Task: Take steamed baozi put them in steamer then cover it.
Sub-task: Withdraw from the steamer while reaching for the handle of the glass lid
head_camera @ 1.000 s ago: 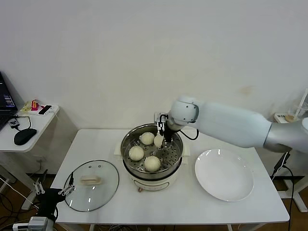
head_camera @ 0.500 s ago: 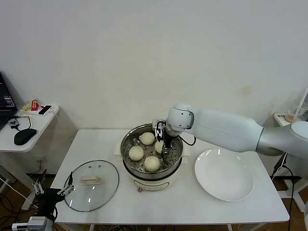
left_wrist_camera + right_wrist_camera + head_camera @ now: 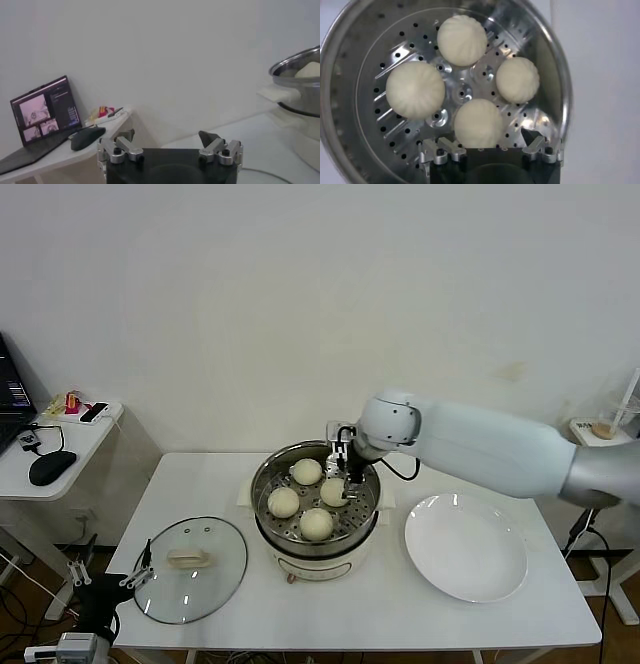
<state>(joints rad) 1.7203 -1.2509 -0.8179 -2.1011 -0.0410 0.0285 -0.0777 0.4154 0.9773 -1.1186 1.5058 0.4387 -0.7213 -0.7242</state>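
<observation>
Since a second ago the right gripper point(image 3: 492, 149) has let go its baozi point(image 3: 478, 123); its jaws stand open just above. All four sit in the steamer point(image 3: 268, 474). Next: fetch the cover point(image 3: 190, 569), lying by the idle, open left gripper point(image 3: 169, 144).

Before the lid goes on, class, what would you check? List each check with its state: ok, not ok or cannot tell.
1. All four baozi on the steamer tray: ok.
2. Plate empty: ok.
3. Right pincer open, holding nothing: ok.
4. Right pincer clear of the pot: not ok, it hangs over the rim.
5. Cover on the table, handle up: ok.
6. Left pincer open and free: ok.
</observation>
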